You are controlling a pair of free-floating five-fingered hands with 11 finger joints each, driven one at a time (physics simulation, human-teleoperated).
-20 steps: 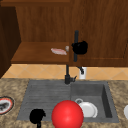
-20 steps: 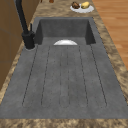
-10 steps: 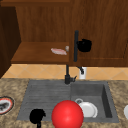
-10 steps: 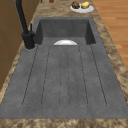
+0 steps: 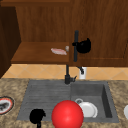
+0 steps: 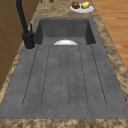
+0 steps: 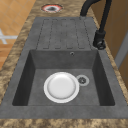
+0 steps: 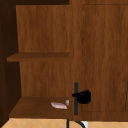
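My right hand [image 5: 83, 46] hovers high at the closed wooden cabinet door [image 5: 100, 32], its fingers curled against the black vertical door handle [image 5: 76, 50]; the upper view shows the same hand [image 8: 84, 97] at the handle [image 8: 76, 100]. My left hand [image 5: 37, 116] floats low in front of the grey sink, holding nothing. A big red ball [image 5: 67, 115] floats in front of the sink, just right of it. A white plate [image 7: 61, 87] lies in the basin.
The open shelf [image 5: 37, 53] left of the handle carries a pink object [image 5: 59, 51] and a small grey thing [image 5: 67, 48]. A black faucet [image 5: 67, 75] stands behind the sink. A patterned plate [image 5: 5, 105] lies on the left counter, a plate of food [image 6: 81, 6] on the right counter.
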